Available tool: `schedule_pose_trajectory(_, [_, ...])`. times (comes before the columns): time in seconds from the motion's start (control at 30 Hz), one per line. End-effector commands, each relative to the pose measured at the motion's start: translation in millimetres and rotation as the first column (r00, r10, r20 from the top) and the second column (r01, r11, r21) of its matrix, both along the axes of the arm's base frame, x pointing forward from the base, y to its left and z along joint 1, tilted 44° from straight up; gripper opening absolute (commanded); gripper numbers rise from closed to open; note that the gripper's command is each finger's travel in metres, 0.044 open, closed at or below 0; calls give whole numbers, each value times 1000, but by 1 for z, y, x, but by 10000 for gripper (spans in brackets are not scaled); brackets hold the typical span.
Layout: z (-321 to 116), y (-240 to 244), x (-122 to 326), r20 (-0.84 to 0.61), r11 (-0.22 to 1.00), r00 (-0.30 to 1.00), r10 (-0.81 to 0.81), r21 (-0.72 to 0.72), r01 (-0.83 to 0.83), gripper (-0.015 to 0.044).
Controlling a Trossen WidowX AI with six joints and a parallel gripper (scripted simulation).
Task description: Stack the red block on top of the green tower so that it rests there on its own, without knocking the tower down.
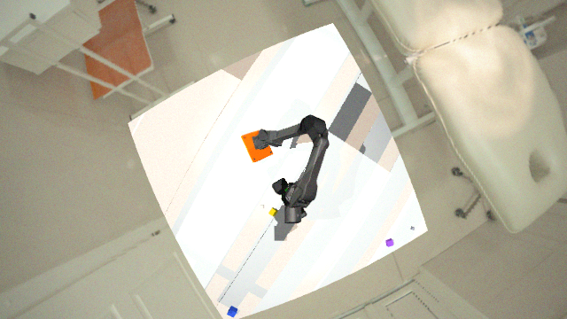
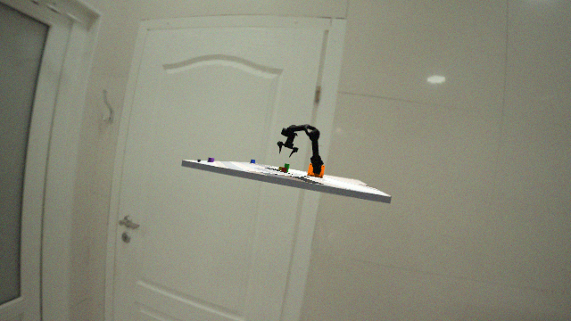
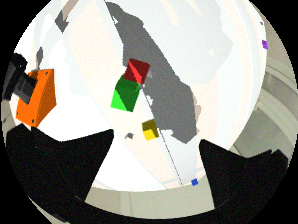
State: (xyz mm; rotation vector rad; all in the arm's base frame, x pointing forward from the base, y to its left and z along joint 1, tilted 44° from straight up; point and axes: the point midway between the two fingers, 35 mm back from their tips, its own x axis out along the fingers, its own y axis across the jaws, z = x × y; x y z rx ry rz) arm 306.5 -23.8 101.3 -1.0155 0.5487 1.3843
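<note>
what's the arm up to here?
The arm hangs over the table with its gripper open and empty, pointing down above the blocks. The red block sits on the table right beside the green block, not yet stacked. A yellow block lies nearby. Nothing is grasped.
</note>
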Motion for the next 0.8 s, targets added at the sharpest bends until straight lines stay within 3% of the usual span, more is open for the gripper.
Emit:
schedule_pose_trajectory(0.0, [-6,29,-20,-222,992,975,12,128,17,440])
schedule_pose_trajectory(0.13, [-6,45,-25,-339,982,941,26,183,38,440])
schedule_pose_trajectory(0.77, [-39,82,-31,-338,982,941,27,185,38,440])
